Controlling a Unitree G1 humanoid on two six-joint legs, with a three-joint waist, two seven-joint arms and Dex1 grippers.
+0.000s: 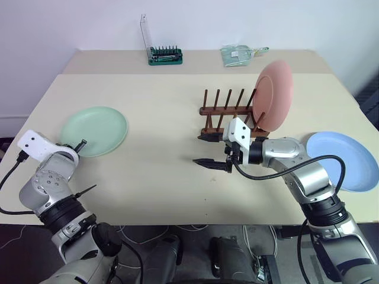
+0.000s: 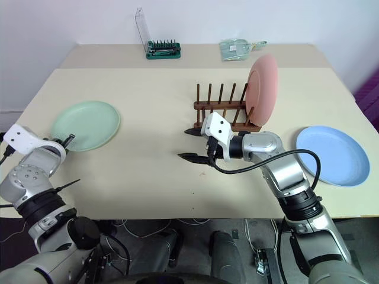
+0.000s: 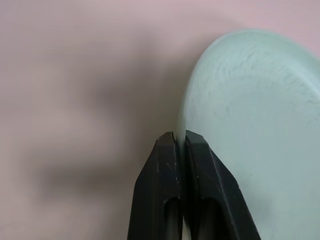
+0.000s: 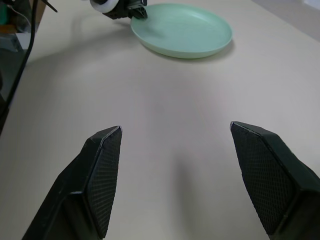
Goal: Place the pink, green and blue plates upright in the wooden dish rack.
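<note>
While the pink plate (image 1: 274, 94) already stands upright at the right end of the wooden dish rack (image 1: 228, 113), toward the far right part of the table (image 1: 160, 106), two plates lie flat. The green plate (image 1: 95, 130) rests near the table's left edge; the left gripper (image 3: 180, 137) has its fingers pressed together on that plate's near rim, pinching it. The blue plate (image 1: 346, 160) lies at the right edge, near the front corner. The right gripper (image 4: 175, 132) hangs over bare table just in front of the rack, fingers spread wide, holding nothing. A green tool holder (image 1: 164, 55) stands at the far edge.
</note>
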